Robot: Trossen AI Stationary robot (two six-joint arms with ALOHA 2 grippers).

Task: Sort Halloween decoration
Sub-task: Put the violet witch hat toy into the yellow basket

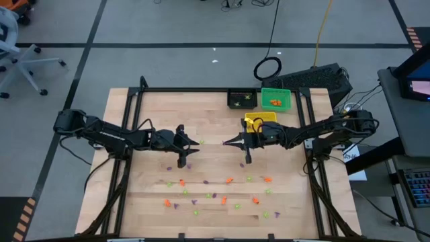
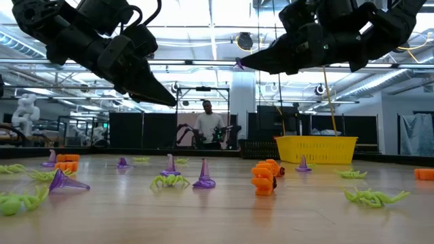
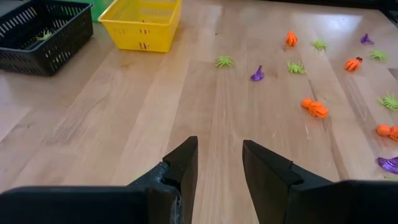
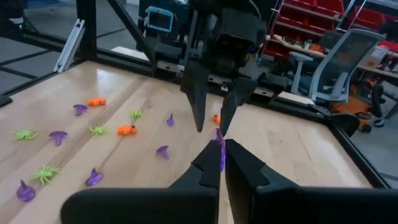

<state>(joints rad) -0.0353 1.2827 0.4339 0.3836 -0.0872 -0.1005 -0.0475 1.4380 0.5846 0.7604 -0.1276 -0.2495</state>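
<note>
Small orange, purple and light-green Halloween trinkets (image 1: 215,191) lie scattered over the near half of the wooden table; more show in the low view (image 2: 203,177). My right gripper (image 1: 227,142) hovers above the table's middle, shut on a purple trinket (image 4: 219,148). My left gripper (image 1: 195,142) faces it from the left, a short way off, open with nothing between its fingers (image 3: 186,163). In the right wrist view the left gripper (image 4: 211,109) stands just beyond the held trinket. My right gripper pinches the purple trinket (image 2: 238,65) between its two fingertips, which are roughly level and point toward the table's left. The trinket sticks out at the fingers' free ends, lifted well clear of the table.
A black bin (image 1: 242,99) and a green bin (image 1: 275,99) stand at the far edge, the green one holding orange pieces. A yellow bin (image 1: 260,119) sits partly under my right arm. Bare wood lies between the two grippers and the bins.
</note>
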